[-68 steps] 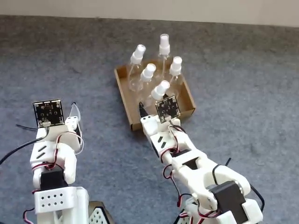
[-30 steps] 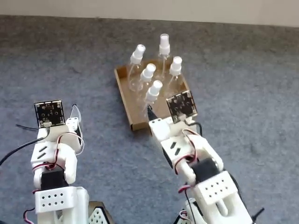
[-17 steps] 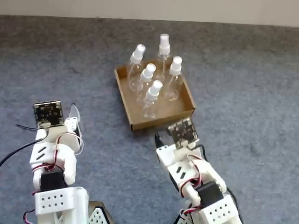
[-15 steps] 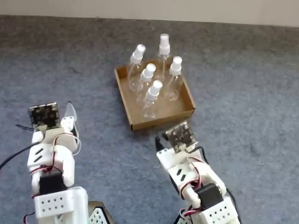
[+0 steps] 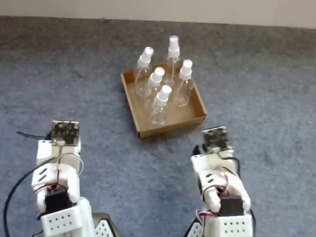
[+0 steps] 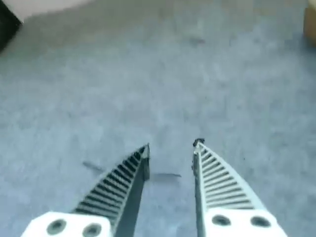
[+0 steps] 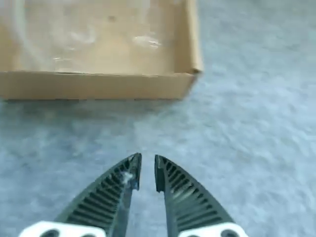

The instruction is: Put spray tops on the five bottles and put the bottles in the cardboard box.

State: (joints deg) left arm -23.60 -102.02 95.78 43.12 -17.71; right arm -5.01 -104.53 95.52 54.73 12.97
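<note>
Bottles of clear plastic, five in all (image 5: 156, 85), stand upright and close together inside a shallow brown cardboard box (image 5: 129, 101), each one capped with a white spray top (image 5: 165, 91). Four cluster toward the box's far side and the fifth stands nearer the arms, in the middle of the tray.

The box sits just ahead of the right gripper (image 7: 147, 159), its near wall (image 7: 94, 86) facing the black ribbed fingertips with a band of grey carpet between them. That gripper hovers low over the carpet, its jaws all but closed, with a thin slit between them and nothing in their hold.

The left gripper (image 6: 171, 146) points over bare carpet, well apart from the box, which lies ahead of it and off to its right side. Its two ribbed fingers (image 6: 123, 182) stand apart with a clear gap, and they hold nothing.

From the high view, both white arms are folded back near their bases, the right arm (image 5: 219, 173) near the box's front corner and the left arm (image 5: 57, 165) farther away. A square circuit board tops each wrist. A thin black cable (image 5: 27, 134) trails from the left arm across the grey carpeted table top (image 5: 256, 89), and a pale wall (image 5: 148, 7) runs beyond the box.
</note>
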